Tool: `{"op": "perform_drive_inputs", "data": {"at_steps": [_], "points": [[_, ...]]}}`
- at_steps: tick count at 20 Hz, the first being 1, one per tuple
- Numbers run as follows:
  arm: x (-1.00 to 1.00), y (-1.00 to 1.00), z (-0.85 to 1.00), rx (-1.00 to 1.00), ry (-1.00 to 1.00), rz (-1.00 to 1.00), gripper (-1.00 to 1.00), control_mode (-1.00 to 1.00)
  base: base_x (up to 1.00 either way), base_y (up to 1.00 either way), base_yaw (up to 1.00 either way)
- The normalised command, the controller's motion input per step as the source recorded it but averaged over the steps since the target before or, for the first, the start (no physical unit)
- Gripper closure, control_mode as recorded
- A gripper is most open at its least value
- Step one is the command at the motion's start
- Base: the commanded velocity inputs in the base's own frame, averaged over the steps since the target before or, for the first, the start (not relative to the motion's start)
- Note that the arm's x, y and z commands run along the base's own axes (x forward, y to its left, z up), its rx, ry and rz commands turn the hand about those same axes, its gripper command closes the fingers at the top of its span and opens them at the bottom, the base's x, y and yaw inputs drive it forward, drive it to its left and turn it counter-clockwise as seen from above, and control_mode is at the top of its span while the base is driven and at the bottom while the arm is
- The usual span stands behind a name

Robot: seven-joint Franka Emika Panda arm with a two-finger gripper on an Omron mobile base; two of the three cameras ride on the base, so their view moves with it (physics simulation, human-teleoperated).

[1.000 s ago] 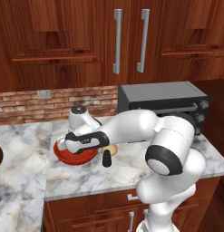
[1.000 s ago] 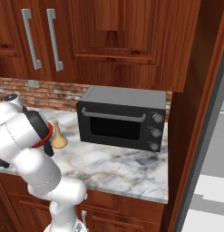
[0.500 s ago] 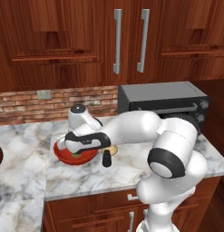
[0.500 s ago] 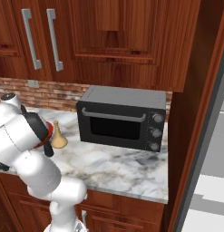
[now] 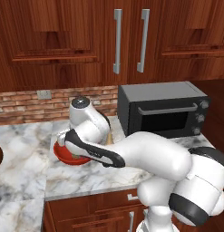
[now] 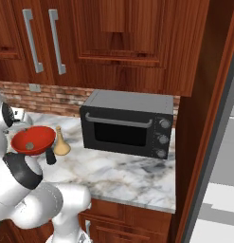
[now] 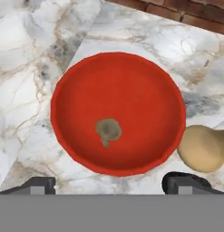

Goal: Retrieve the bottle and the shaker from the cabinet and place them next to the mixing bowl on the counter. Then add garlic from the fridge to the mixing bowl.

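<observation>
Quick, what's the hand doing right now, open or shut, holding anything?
Hand: open and empty, fingertips spread wide above the mixing bowl; the garlic lies in the bowl.

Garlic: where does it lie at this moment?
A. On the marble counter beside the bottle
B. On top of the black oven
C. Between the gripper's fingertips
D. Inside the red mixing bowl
D. The hand view shows the garlic resting on the floor of the mixing bowl, with the open gripper above it holding nothing; the bottle stands just outside the rim.
</observation>
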Motion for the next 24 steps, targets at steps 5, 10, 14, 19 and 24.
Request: {"op": "perform_drive_inputs", "data": {"at_steps": [5, 10, 14, 19, 24], "points": [[-0.48, -0.73, 0.78, 0.04, 0.00, -0.03, -1.00, -1.00, 0.00, 0.00, 0.00], [-0.48, -0.92, 0.66, 0.12, 0.01, -0.12, -1.00, -1.00, 0.00, 0.00, 0.00], [-0.69, -0.94, 0.63, 0.14, 0.01, -0.12, -1.00, -1.00, 0.00, 0.00, 0.00], [-0.64, -1.00, 0.64, 0.09, 0.00, -0.15, -1.00, -1.00, 0.00, 0.00, 0.00], [-0.86, -0.82, 0.59, 0.05, -0.02, -0.14, -1.00, -1.00, 0.00, 0.00, 0.00]]}}
